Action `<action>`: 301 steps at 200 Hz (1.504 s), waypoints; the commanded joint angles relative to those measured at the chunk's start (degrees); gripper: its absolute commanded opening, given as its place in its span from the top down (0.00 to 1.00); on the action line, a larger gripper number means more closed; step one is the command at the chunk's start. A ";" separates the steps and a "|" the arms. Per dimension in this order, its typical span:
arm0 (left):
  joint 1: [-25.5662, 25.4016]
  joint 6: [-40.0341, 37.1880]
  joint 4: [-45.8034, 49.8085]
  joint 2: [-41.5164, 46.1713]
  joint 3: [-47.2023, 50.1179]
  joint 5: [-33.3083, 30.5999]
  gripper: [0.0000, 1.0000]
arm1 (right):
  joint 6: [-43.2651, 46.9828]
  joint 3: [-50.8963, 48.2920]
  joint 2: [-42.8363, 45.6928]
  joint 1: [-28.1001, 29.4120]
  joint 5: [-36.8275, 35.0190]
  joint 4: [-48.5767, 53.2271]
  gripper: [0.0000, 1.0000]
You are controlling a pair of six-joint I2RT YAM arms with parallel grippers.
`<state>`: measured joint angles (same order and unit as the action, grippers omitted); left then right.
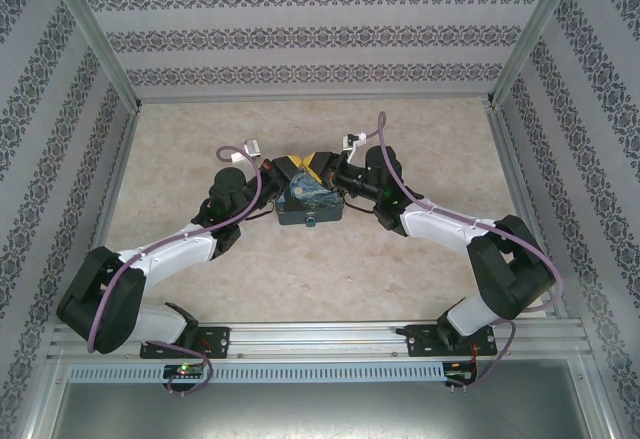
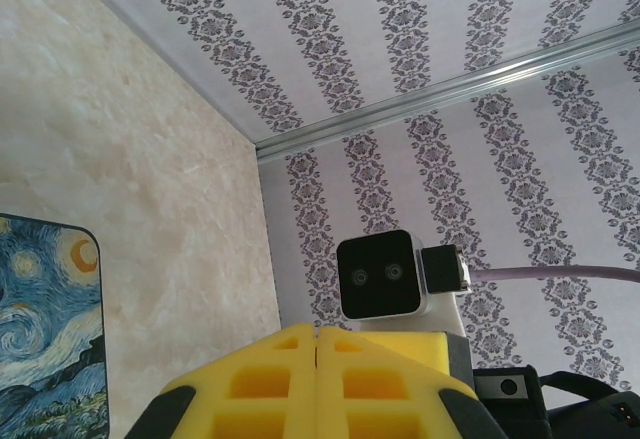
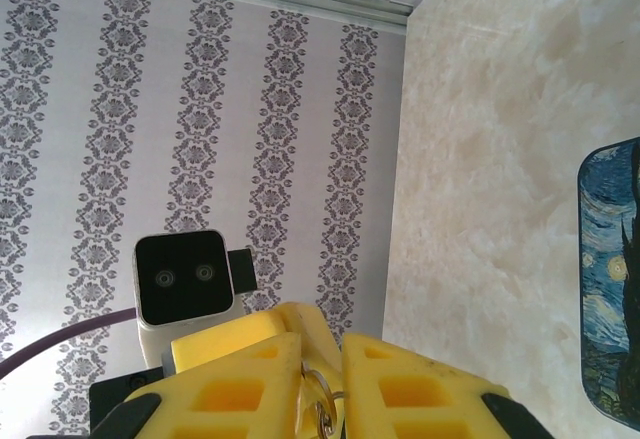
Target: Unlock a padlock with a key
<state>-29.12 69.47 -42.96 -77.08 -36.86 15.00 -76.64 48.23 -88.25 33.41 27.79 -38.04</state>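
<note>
Yellow fingers up close: my left gripper has its jaws pressed together, nothing visible between them. My right gripper has its jaws nearly together, pinching the key by its metal ring. A box with a starry-night picture on its lid sits on the table, below where both jaw sets meet. My read: key in hand, not inserted; turning and opening are left.
</note>
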 commanded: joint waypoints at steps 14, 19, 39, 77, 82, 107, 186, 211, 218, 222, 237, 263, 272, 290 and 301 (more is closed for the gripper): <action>0.47 0.22 -2.72 1.05 0.01 -0.41 1.00 | -0.26 -0.77 -0.27 1.12 1.18 -2.27 0.81; 0.46 0.27 -2.70 1.12 0.01 -0.35 1.00 | -0.22 -0.73 -0.31 1.13 1.15 -2.34 0.82; 0.47 0.23 -2.73 1.05 0.03 -0.41 1.00 | -0.26 -0.73 -0.41 1.16 1.17 -2.36 0.85; 0.43 0.32 -2.83 1.14 0.21 -0.54 1.00 | -0.26 -0.80 -0.44 1.07 1.29 -2.48 0.95; 0.47 0.34 -2.83 1.25 0.23 -0.57 1.00 | -0.26 -0.93 -0.48 1.03 1.23 -2.46 0.96; 0.47 0.40 -2.53 1.56 0.38 -0.85 1.00 | -0.18 -1.56 -0.48 0.52 1.08 -2.32 1.00; 0.47 0.72 4.87 7.10 1.85 -4.57 0.29 | 1.81 -5.84 1.09 -2.06 2.50 -1.71 1.00; 0.47 -0.57 9.48 9.81 2.22 -4.76 0.18 | 2.27 -6.75 1.19 -3.22 3.78 -1.59 1.00; 0.47 -0.86 10.66 10.53 2.60 -4.81 0.16 | 2.37 -6.87 1.17 -3.57 4.21 -1.74 1.00; 0.47 -0.99 11.53 11.01 2.71 -4.89 0.15 | 2.42 -6.98 1.11 -3.80 4.46 -1.74 1.00; 0.47 -2.31 16.04 12.42 2.61 -4.76 0.11 | 2.70 -6.84 0.84 -4.60 5.31 -1.69 1.00; 0.37 -5.06 24.64 13.15 1.23 -2.48 0.06 | 4.02 -5.03 -0.40 -6.48 6.93 -0.31 1.00; 0.07 -6.25 27.23 12.88 0.72 -1.72 0.05 | 4.70 -3.98 -1.28 -7.15 7.42 0.44 1.00; -1.79 -9.44 32.04 12.42 0.11 -1.79 0.03 | 5.18 -1.62 -3.83 -8.47 8.60 1.03 1.00; -3.32 -11.50 34.67 12.06 -0.21 -2.91 0.02 | 5.11 0.07 -6.00 -9.17 9.31 1.11 1.00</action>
<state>-29.80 64.51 -17.74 -64.66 -34.96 12.12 -73.63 44.34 -90.72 25.58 34.35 -37.47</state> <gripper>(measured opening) 0.974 0.065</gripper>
